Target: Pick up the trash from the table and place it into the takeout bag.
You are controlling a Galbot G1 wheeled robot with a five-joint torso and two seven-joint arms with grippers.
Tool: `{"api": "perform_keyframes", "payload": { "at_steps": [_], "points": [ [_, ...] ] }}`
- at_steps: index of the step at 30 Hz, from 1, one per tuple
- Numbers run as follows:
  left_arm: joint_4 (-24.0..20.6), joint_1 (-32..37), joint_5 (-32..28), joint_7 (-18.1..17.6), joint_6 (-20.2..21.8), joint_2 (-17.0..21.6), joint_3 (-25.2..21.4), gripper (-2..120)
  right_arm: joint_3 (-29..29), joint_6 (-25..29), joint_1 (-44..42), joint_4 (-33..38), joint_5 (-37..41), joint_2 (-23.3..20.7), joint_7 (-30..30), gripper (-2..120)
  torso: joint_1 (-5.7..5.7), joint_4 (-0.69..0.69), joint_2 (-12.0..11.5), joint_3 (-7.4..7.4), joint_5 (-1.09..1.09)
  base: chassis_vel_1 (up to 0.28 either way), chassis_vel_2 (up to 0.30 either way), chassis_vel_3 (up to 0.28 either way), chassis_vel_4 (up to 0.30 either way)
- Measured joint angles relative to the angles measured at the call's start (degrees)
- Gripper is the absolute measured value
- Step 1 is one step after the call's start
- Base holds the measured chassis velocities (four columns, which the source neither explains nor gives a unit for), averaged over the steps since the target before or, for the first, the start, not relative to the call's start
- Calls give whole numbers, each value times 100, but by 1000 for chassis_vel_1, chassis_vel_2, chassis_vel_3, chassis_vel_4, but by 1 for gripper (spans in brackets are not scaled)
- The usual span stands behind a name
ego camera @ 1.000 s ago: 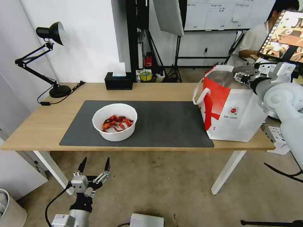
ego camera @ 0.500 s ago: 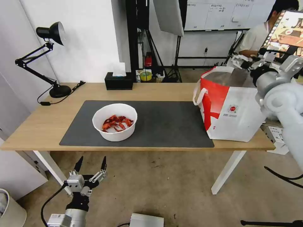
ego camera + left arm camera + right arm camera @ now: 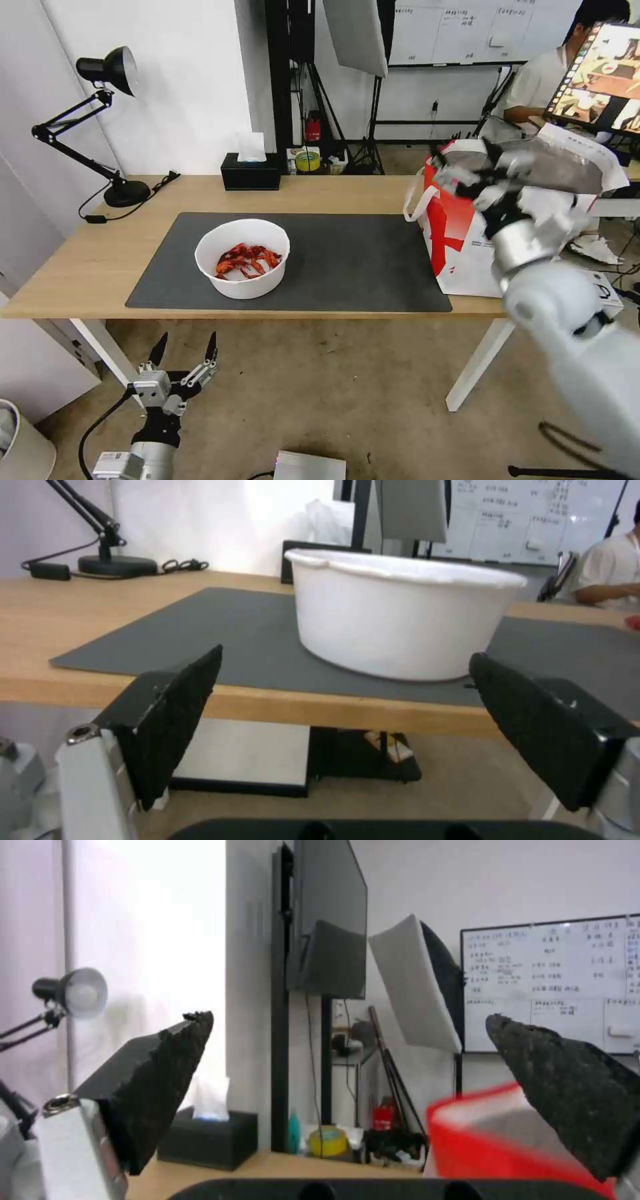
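The right claw (image 3: 467, 175), jaws spread and empty, is moving over the takeout bag (image 3: 467, 233) at frame right, so its drop looks finished. The bowl of crayfish shells (image 3: 243, 257) remains on the worktop's (image 3: 87, 267) grey mat (image 3: 347, 260), mid-left. The open left claw (image 3: 185, 349) hangs lower left, over bare floor.

The surface (image 3: 333, 190) is pale wood under a matt dark-grey mat (image 3: 347, 260). The bowl (image 3: 242, 258) looks smooth white plastic. The bag (image 3: 467, 240) has a glossy skin and silvery lining.
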Motion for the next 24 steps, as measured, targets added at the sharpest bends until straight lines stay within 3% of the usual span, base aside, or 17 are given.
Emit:
{"api": "perform_keyframes", "payload": {
  "at_steps": [6,13,24],
  "points": [
    [75,-56,-9,-1,80,96,-9,100,25,250,-716,16,-653,499,-124,100,0,0,0,0,0,0,0,0,0],
    [197,-155,-29,19,148,181,24,100,158,465,-1876,-72,-1811,1472,-92,100,0,0,0,0,0,0,0,0,0],
    [173,-285,-32,142,338,299,122,100,261,589,-3028,163,-2687,2305,75,100,0,1,0,0,0,0,0,0,0]
  ]
}}
